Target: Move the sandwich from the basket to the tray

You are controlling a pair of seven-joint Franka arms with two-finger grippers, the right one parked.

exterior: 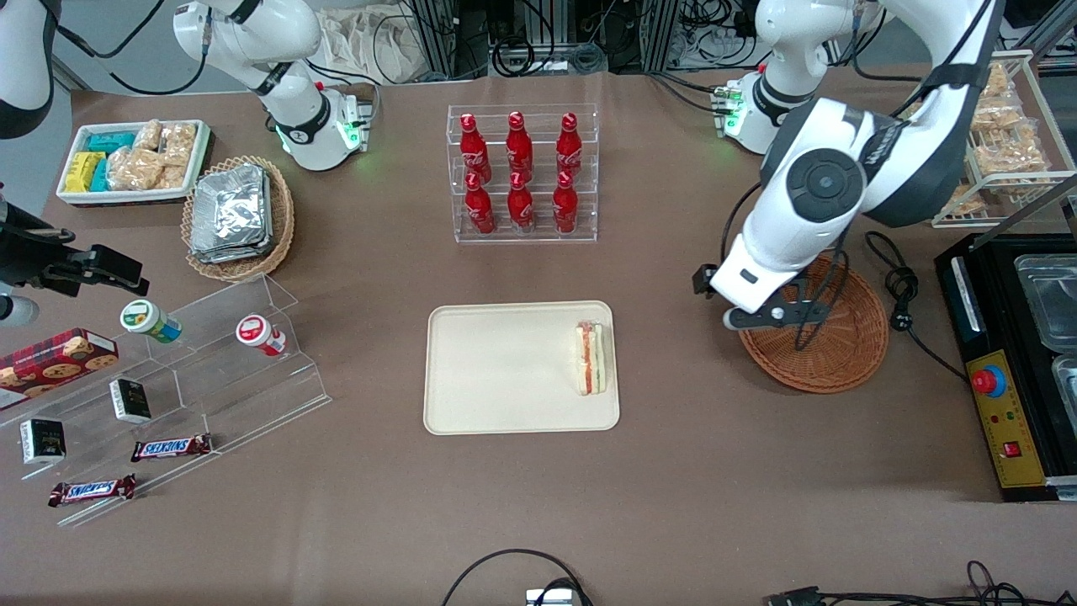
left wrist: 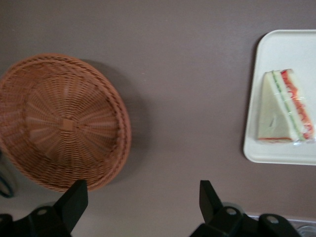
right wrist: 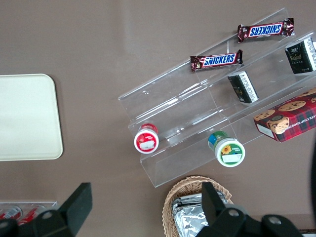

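Jaws: spread wide with nothing between them; in the wrist view the 2 fingers frame bare table only.
Gripper: the gripper hangs above the table at the tray-side edge of the basket, between basket and tray.
Sandwich: the sandwich lies flat on the tray, just inside the tray's rim on the edge nearest the basket, filling layers showing (red, pink and green along one edge).
Sandwich vs jaws: well apart; it sits off to the tray side of the finger line, not under the fingers and not touching them.
Basket: the basket looks empty in the wrist view, only weave showing.
Progress (my judgement): the transfer looks done, since the sandwich rests on the tray and the basket holds nothing.
Step in hand (my judgement): retreat from the tray.
How to do it well: keep the fingers apart and lift straight up before any sideways travel, so nothing clips the basket rim just beside the gripper.
Caution: the sandwich sits close to the tray's rim, so a low pass back over that tray edge could nudge it off; keeping the arm on the basket side of the tray looks safest.
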